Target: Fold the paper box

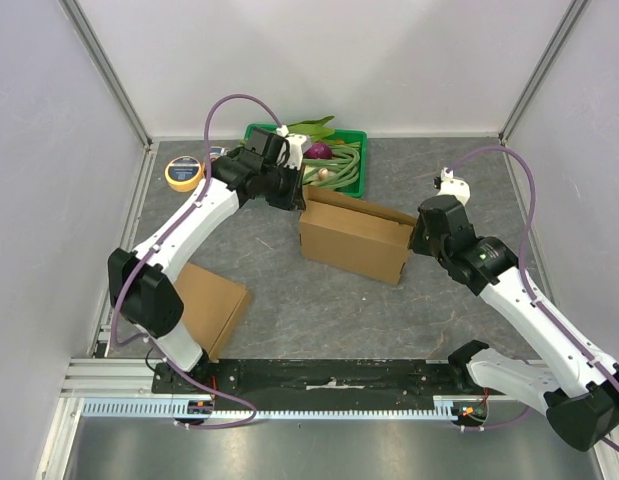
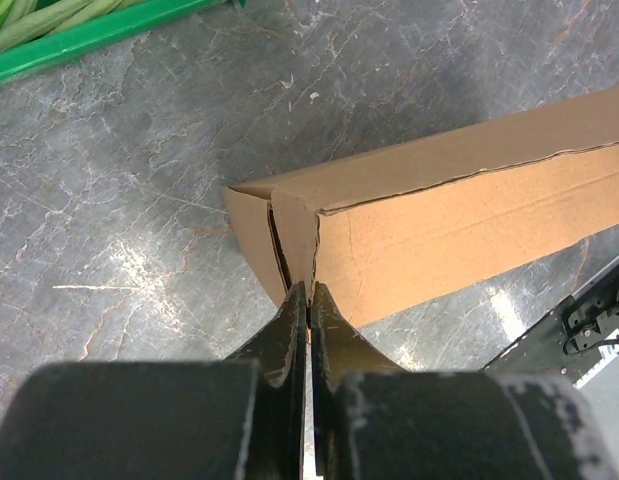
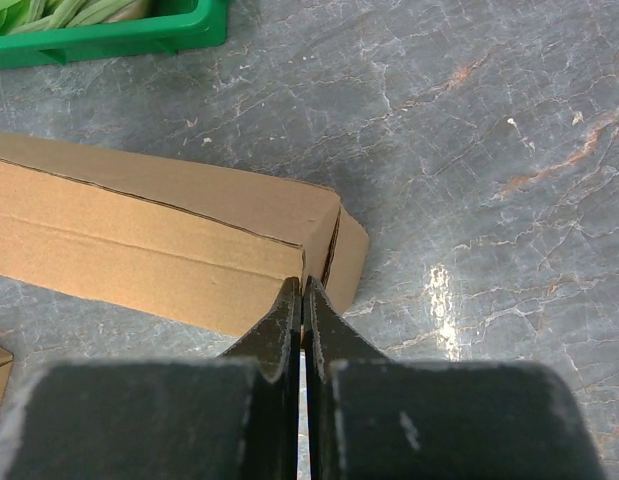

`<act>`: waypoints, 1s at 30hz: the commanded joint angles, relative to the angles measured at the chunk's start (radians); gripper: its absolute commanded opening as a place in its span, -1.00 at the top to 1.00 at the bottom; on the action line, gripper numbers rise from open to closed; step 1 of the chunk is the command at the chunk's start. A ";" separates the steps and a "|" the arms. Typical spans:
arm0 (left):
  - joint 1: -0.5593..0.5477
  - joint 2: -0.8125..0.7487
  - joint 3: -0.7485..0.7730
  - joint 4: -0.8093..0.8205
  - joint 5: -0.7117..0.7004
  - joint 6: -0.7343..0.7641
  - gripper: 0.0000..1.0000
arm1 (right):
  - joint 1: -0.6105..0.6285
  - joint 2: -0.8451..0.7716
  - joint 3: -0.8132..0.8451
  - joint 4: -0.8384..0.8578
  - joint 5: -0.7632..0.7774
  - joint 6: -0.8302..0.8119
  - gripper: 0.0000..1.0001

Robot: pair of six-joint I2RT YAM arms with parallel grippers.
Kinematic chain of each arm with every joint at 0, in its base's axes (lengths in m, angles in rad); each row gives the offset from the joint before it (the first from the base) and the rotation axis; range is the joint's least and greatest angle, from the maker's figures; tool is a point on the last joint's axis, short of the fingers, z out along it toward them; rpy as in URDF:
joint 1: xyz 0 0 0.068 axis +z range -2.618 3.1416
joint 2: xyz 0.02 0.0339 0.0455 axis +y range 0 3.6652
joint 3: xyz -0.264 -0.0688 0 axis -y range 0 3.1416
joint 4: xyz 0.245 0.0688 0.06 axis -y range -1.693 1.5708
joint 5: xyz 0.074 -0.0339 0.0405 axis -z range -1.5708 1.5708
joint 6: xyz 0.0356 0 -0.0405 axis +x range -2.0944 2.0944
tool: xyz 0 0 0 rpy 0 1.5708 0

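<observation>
The brown paper box [image 1: 354, 242] stands partly formed in the middle of the table, its top open. My left gripper [image 1: 295, 198] is at the box's left end. In the left wrist view its jaws [image 2: 308, 292] are shut on the thin end wall at the box's corner [image 2: 409, 215]. My right gripper [image 1: 420, 238] is at the box's right end. In the right wrist view its jaws [image 3: 302, 288] are shut on the cardboard edge at that corner of the box [image 3: 169, 235]. Both end flaps stand slightly apart from the long side wall.
A second flat cardboard blank [image 1: 204, 305] lies at the near left beside the left arm. A green tray [image 1: 354, 180] of vegetables stands just behind the box. A yellow tape roll [image 1: 184, 172] lies at the back left. White walls enclose the table.
</observation>
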 commanded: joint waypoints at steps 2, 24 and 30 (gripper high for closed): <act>-0.029 -0.024 -0.079 -0.035 0.012 0.039 0.96 | 0.015 0.027 -0.029 -0.007 -0.098 0.012 1.00; -0.034 -0.079 -0.240 0.125 -0.001 -0.047 0.96 | 0.015 0.006 0.229 -0.217 -0.194 -0.333 -0.83; -0.040 -0.068 -0.235 0.125 0.001 -0.059 0.96 | 0.015 0.110 0.395 -0.109 -0.350 -0.502 -0.96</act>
